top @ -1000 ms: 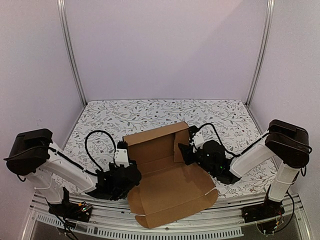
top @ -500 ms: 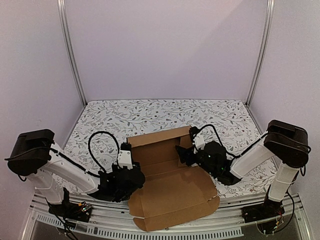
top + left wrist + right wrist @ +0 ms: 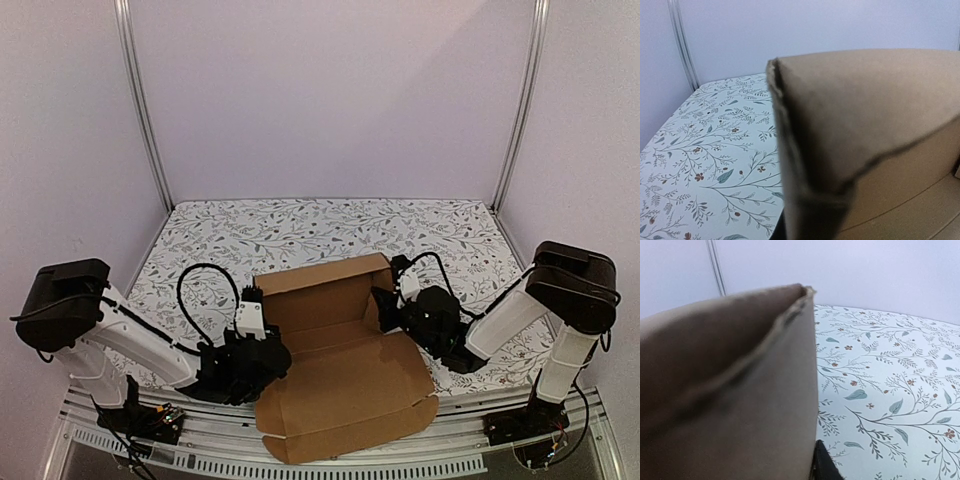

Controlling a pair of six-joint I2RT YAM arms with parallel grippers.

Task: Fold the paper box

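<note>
Resting at the near edge of the table [image 3: 300, 225], the paper box [image 3: 340, 385] is met at its side flaps by the left gripper [image 3: 268, 350] and right gripper [image 3: 384, 308]; whether either is clamped cannot be told.

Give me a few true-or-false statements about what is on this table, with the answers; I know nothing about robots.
1. The paper box is brown cardboard. True.
2. The box is closed. False: it lies open, with one panel raised at the back.
3. The left arm and the right arm flank the box. True.
4. The table is plain white. False: it has a leafy floral pattern.
</note>
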